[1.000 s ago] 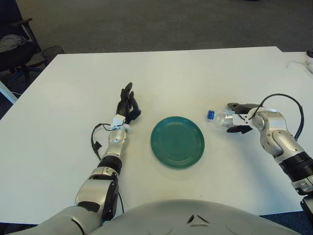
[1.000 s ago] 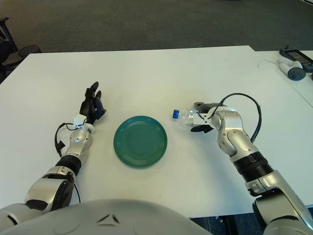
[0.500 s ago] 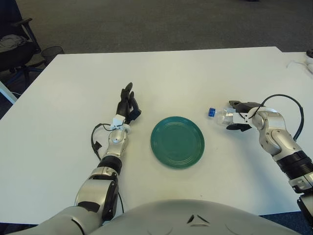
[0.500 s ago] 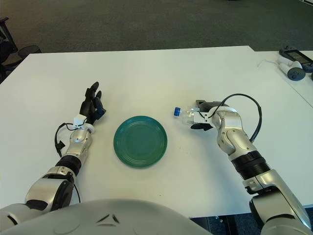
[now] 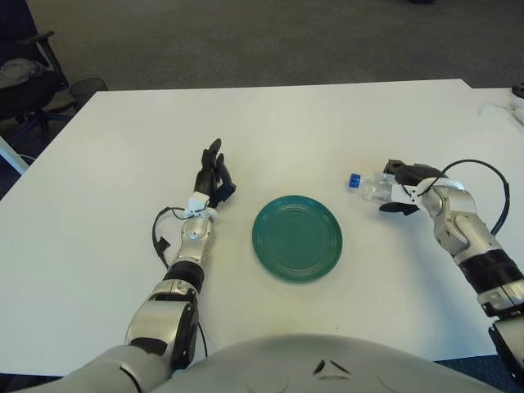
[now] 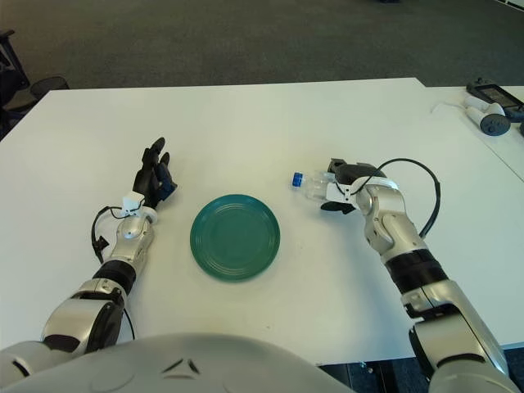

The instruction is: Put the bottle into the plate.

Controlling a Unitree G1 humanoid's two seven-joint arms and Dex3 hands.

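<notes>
Right eye view – right hand (image 6: 342, 187) closes around clear, blue-capped bottle (image 6: 311, 185), lying sideways

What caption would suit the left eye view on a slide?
Right hand closes around a clear bottle right of the green plate; left hand shows left of it.

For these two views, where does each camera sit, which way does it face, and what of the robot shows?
Left eye view: on the head, facing forward and down at the white table; both arms and the chest show.
Right eye view: same head, slightly to the right; same body parts.
Shared: green plate, right hand closing around the bottle, left hand open left of the plate.
</notes>
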